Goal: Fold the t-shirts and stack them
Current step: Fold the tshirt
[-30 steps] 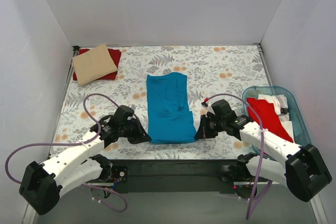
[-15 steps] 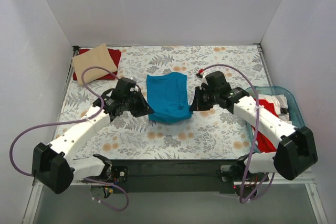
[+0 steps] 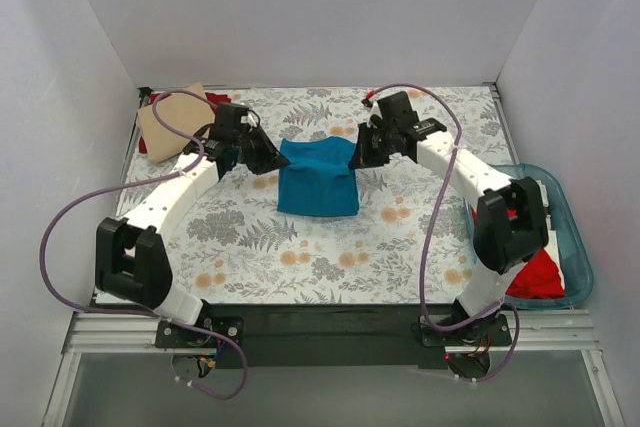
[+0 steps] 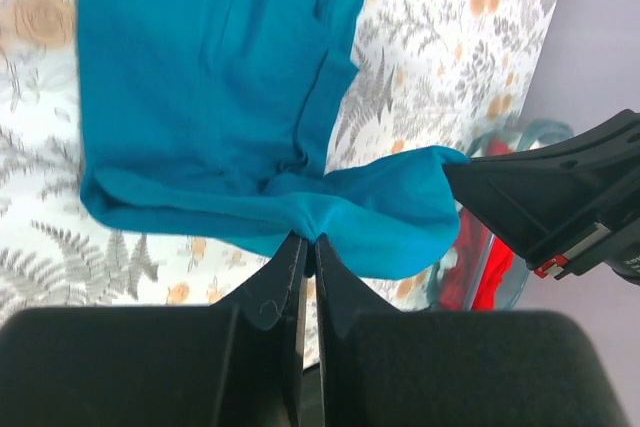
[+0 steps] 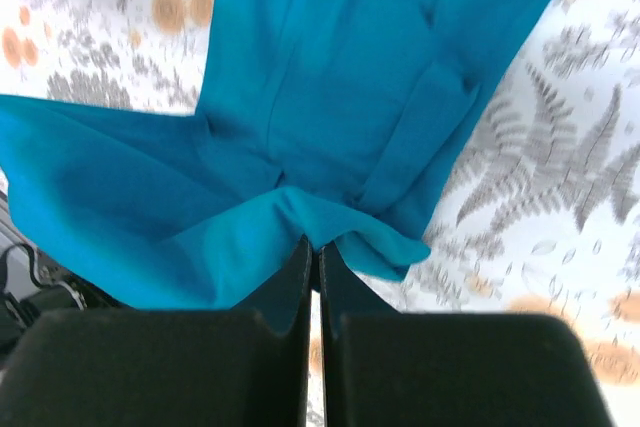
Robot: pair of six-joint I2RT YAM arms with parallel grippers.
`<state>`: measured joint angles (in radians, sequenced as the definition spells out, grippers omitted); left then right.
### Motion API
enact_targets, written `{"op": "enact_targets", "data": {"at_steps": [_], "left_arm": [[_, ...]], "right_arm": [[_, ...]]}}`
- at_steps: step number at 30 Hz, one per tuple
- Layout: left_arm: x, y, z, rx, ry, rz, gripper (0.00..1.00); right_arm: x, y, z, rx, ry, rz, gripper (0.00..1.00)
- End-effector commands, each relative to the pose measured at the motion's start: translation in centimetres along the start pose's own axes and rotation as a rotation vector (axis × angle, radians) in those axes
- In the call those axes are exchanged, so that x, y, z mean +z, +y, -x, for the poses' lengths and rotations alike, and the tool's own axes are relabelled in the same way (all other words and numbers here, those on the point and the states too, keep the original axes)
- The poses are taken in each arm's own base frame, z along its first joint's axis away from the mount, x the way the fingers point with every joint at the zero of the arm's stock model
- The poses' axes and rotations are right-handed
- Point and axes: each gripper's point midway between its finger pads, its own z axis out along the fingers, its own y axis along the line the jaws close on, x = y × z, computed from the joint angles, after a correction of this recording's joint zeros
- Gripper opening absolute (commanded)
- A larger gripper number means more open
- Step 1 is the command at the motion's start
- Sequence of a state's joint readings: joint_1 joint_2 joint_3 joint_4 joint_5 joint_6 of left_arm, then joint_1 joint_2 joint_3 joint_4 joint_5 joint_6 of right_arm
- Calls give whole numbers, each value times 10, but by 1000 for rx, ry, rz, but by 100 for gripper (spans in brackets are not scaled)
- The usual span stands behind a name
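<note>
The teal shirt [image 3: 318, 185] lies in the middle of the flowered table cloth [image 3: 300, 252], toward the far side, and it is doubled over itself. The left gripper [image 4: 305, 243] has its fingers pressed together on one corner of the cloth. The right gripper [image 5: 312, 247] pinches the other corner in the same way. In both wrist views only a thin fold of blue cloth sits between the fingers. From above, the two grippers hold these corners at the far end of the shirt, one at each side, and the cloth hangs from them onto the lower layer.

I judge that the step in hand is to lay the carried edge on the far edge of the shirt. To do it well, both arms should go down together and at the same height, with the cloth lightly tight between them, so that no wrinkle forms. The carried corners should meet the corners below before the fingers open. After that the fingers should rise straight up, otherwise they can drag the top layer.

The tan shirt [image 3: 160, 132] lies folded in the far left corner, well apart from the teal one; I think the stack belongs there. A red shirt [image 3: 541, 272] lies in the tub [image 3: 578, 247] at the right.
</note>
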<state>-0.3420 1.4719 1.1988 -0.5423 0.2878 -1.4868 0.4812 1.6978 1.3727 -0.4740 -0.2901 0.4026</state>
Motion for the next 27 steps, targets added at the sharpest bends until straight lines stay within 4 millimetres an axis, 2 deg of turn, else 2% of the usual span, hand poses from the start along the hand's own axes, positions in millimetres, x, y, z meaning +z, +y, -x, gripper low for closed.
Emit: {"op": "enact_targets", "data": {"at_steps": [1, 2, 4, 5, 6, 7, 8, 9, 10, 11, 12, 13, 14, 15, 16, 18, 19, 20, 22, 23, 25, 26, 27], "left_arm": [[5, -20, 39, 7, -65, -72, 0], [9, -26, 53, 8, -92, -90, 0], [36, -13, 63, -8, -78, -56, 0], [41, -18, 81, -5, -110, -70, 0], [65, -2, 82, -21, -80, -43, 0], [74, -2, 88, -20, -75, -64, 0], [82, -2, 105, -9, -120, -89, 0], [91, -1, 119, -8, -145, -94, 0], [114, 19, 122, -31, -130, -66, 1], [124, 25, 137, -32, -145, -96, 16], [128, 20, 154, -22, -166, -118, 56], [145, 36, 157, -27, -151, -105, 67], [142, 33, 171, -18, -165, -152, 74], [141, 32, 177, -11, -168, -175, 75], [132, 24, 189, 2, -193, -194, 77], [116, 24, 200, -1, -234, -180, 77], [114, 30, 193, -14, -230, -166, 75], [98, 18, 196, -6, -258, -184, 73], [91, 19, 190, -22, -260, -173, 69], [89, 24, 179, -44, -247, -156, 65], [92, 34, 172, -56, -248, -100, 56], [97, 38, 161, -42, -225, -69, 49], [100, 40, 156, -32, -224, -50, 46]], "right_arm": [[2, -4, 44, 0, -66, 41, 1], [11, -7, 56, 5, -69, 48, 1], [18, -17, 71, 28, -79, 56, 1], [35, -29, 72, 48, -54, 47, 1], [35, -27, 90, 47, -83, 63, 1], [38, -34, 99, 61, -89, 75, 1], [59, -51, 99, 85, -68, 58, 1], [60, -51, 122, 78, -111, 68, 1], [64, -61, 131, 94, -115, 86, 15], [83, -77, 132, 116, -102, 83, 27], [81, -78, 154, 105, -145, 94, 43], [81, -85, 164, 114, -159, 111, 53], [91, -93, 163, 127, -150, 115, 57], [87, -94, 170, 128, -164, 122, 60], [85, -95, 173, 121, -172, 122, 64], [73, -88, 177, 87, -198, 110, 70], [76, -91, 169, 84, -188, 76, 71], [66, -87, 169, 65, -199, 62, 70], [65, -82, 159, 51, -193, 40, 67], [64, -80, 149, 51, -177, 24, 67], [69, -72, 135, 24, -162, -13, 65], [67, -68, 126, 10, -154, -30, 65], [74, -59, 118, -16, -148, -43, 63]]}}
